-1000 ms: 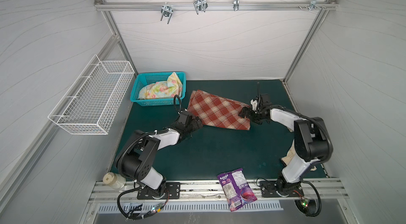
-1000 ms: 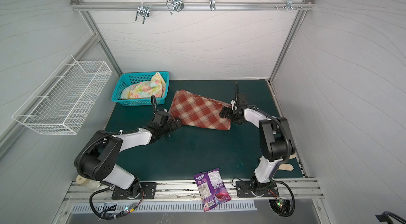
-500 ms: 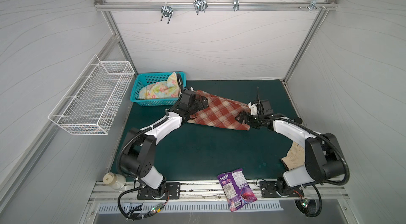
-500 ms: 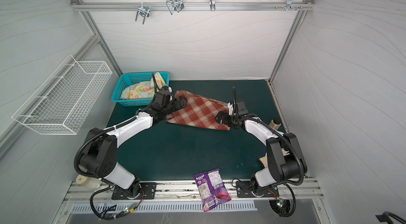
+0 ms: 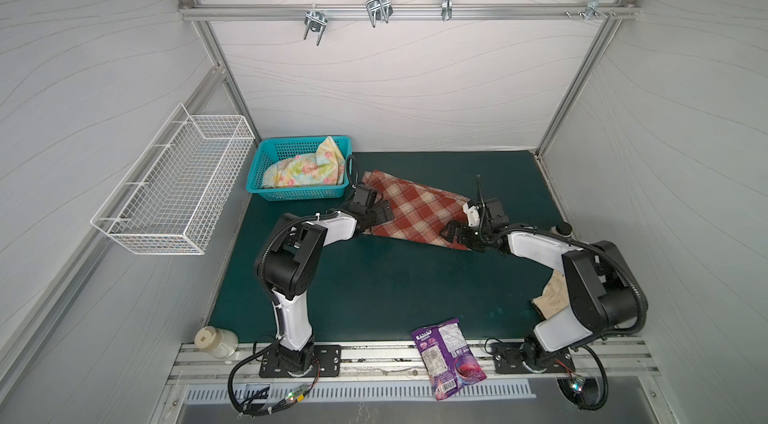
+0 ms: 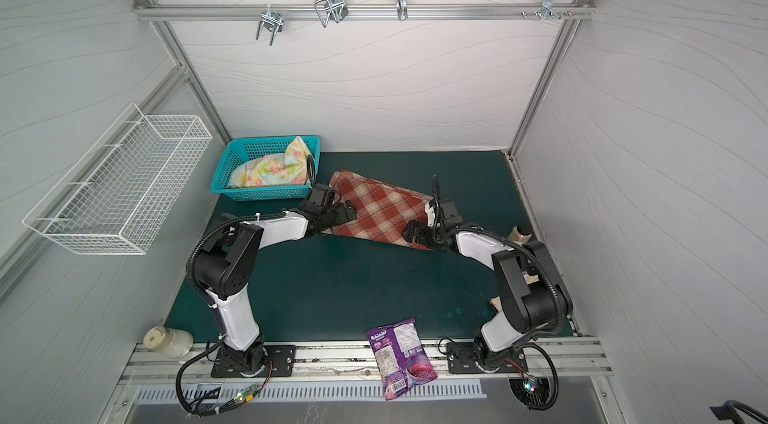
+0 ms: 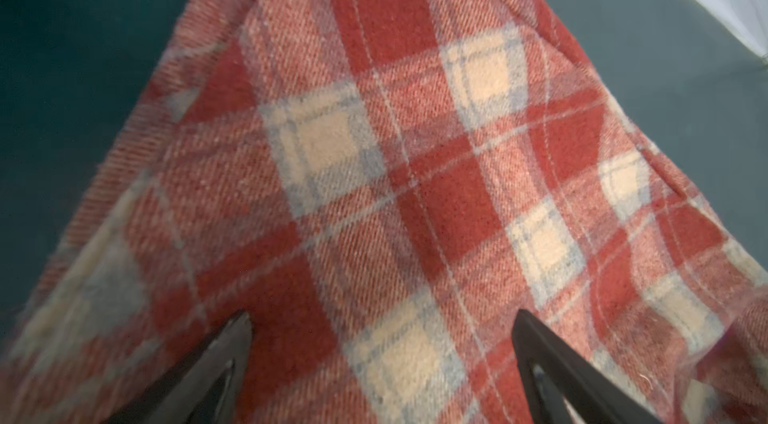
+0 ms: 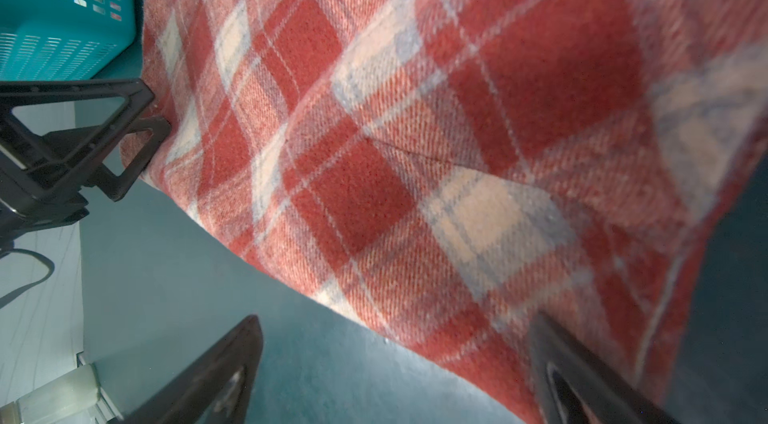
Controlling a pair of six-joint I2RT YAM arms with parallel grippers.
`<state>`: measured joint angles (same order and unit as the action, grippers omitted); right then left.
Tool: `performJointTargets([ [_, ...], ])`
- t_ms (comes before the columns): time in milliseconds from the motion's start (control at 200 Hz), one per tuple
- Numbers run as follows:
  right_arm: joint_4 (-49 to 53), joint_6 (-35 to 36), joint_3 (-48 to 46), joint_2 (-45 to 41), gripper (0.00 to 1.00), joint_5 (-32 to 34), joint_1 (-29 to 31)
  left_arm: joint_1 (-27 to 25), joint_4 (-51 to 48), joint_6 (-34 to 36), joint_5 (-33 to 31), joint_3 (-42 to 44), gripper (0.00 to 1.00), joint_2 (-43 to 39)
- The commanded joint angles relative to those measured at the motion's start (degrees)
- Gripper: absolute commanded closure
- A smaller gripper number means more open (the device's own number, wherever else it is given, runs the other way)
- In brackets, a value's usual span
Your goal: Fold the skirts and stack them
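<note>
The plaid skirt is lying flat on the green mat, toward the back, its left corner just beside the teal basket. The floral skirt is sitting bunched inside that basket, one corner poking above the rim.

The left gripper is hanging over the plaid's left edge, jaws spread wide with nothing between them. In its wrist view both fingers are showing over cloth; whether they are touching it I cannot tell. The right gripper is sitting at the plaid's right near corner, also wide and empty, one finger over bare mat and the other over cloth.

The plaid's near edge is running slantwise, and open mat is stretching from it to the front rail. A snack bag is lying across that rail, a bottle is standing at the front left corner, and a cream glove is lying by the right arm.

White walls are closing in three sides. A wire basket is hanging on the left one, and hooks are hanging from a top rail.
</note>
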<state>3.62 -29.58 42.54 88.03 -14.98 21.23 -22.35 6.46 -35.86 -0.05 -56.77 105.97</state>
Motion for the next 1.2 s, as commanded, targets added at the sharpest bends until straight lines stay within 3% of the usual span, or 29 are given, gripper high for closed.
performJointTargets([
  [0, 4.8, -0.9, -3.1, -2.4, 0.01, 3.5, -0.2, -0.2, 0.9, -3.8, -3.2, 6.3, 0.02, -2.5],
  [260, 6.2, -1.4, -6.9, -8.4, 0.01, 5.3, -0.8, -6.0, 4.3, -11.6, -7.9, 22.6, 0.02, -15.3],
  [515, 8.6, 0.0, -5.5, -12.1, 0.01, 5.4, -1.5, -8.9, 1.5, -14.7, -10.2, 30.8, 0.02, -27.7],
  [765, 13.3, 4.0, 1.0, -13.4, 0.01, 9.8, -2.5, -8.9, -8.2, -10.4, -12.2, 27.2, 0.02, -38.0],
  [986, 13.8, 7.8, 8.2, -1.9, 0.01, 8.3, -5.8, -8.9, -13.1, -7.2, -13.0, 22.3, 0.02, -41.7],
  [1196, 13.2, 9.1, 12.7, 6.4, 0.13, 5.6, -7.3, -8.4, -15.0, -6.2, -13.6, 21.4, 0.02, -42.5],
])
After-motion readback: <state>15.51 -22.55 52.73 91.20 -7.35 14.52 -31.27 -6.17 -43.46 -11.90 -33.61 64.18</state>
